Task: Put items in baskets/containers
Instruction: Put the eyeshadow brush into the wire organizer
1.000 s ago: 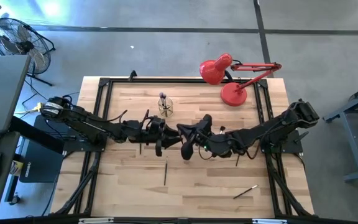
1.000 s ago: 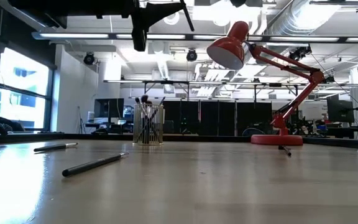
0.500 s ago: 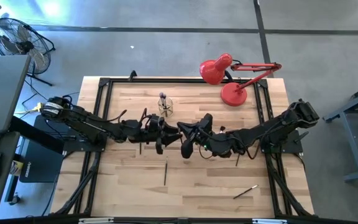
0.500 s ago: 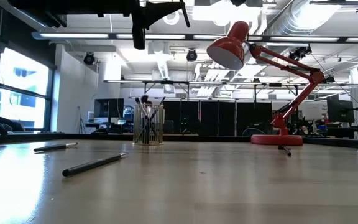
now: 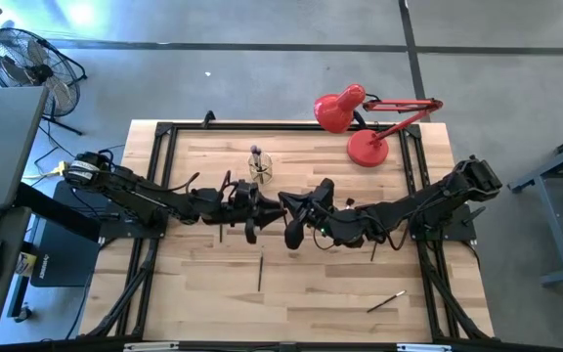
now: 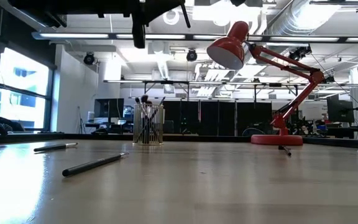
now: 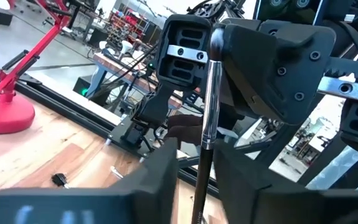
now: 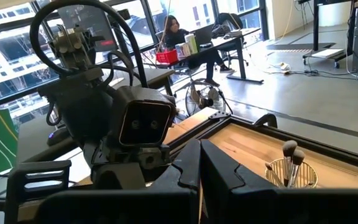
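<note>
**Inching a brush toward the cup, left arm holds its load at mid-table**

Hovering above the middle of the table, the left gripper pinches a thin dark brush between its fingers, the stick standing nearly upright in the left wrist view. Over the last second almost nothing has shifted: in the high view the left arm has crept only slightly toward the far side, and the loose sticks have stayed put. By that reading, the carry is under way and the drop is not yet made.

The clear cup, already bristling with several brushes, stands near the far edge. It sits just beyond the left gripper, on its far side and a touch to the left, apart from it.

The right gripper waits close beside the left one, fingers pressed together with nothing visible between them.

Work remains: one stick lies nearer the front and another lies near the front right. The red lamp stands at the far right.
</note>
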### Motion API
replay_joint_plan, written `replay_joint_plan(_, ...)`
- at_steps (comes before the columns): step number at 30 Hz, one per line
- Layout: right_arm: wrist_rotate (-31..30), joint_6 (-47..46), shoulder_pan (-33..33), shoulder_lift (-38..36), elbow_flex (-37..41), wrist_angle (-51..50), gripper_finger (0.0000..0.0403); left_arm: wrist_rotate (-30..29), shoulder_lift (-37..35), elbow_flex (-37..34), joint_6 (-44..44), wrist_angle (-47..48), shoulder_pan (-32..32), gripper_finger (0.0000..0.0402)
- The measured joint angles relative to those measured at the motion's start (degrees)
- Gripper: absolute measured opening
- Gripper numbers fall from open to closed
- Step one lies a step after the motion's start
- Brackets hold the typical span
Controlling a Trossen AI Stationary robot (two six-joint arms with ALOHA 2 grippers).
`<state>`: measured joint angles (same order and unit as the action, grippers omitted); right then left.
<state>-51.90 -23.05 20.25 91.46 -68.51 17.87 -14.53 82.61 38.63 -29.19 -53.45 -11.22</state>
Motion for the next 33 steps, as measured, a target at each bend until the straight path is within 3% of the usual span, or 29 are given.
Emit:
replay_joint_plan(5, 1.13, 0.2, -0.04, 0.02, 0.04, -0.03, 0.0, 1.31, 0.0, 0.0, 0.49, -0.04, -0.02, 0.0015)
replay_joint_plan(10, 1.45, 0.22, -0.02, 0.04, 0.04, -0.13, 0.0, 1.18, -0.02, 0.0, 0.5, 0.72, -0.02, 0.0029)
replay_joint_plan(15, 1.5, 0.75, -0.02, 0.04, 0.04, -1.53, 0.0001, 0.41, -0.02, 0.0, 0.44, 3.07, -0.02, 0.001)
replay_joint_plan(20, 6.41, 0.05, 0.0, -1.66, 0.04, -7.3, 0.0007, 0.38, 0.0, -0.02, 0.26, 4.81, -0.02, 0.0011)
replay_joint_plan(24, 6.07, -2.92, 0.16, -5.94, 0.04, -17.62, 0.0035, 0.36, 0.0, -0.02, 0.49, 4.51, -0.02, 0.001)
replay_joint_plan(29, 5.35, -8.17, 2.61, -12.07, -0.02, -37.99, 0.0074, -0.76, 0.0, -0.02, 0.74, 6.51, 0.0, 0.001)
replay_joint_plan(33, 4.66, -19.01, 5.88, -14.39, -0.02, -56.1, 0.0086, -3.95, 0.0, -0.02, 0.88, 8.52, -0.02, 0.001)
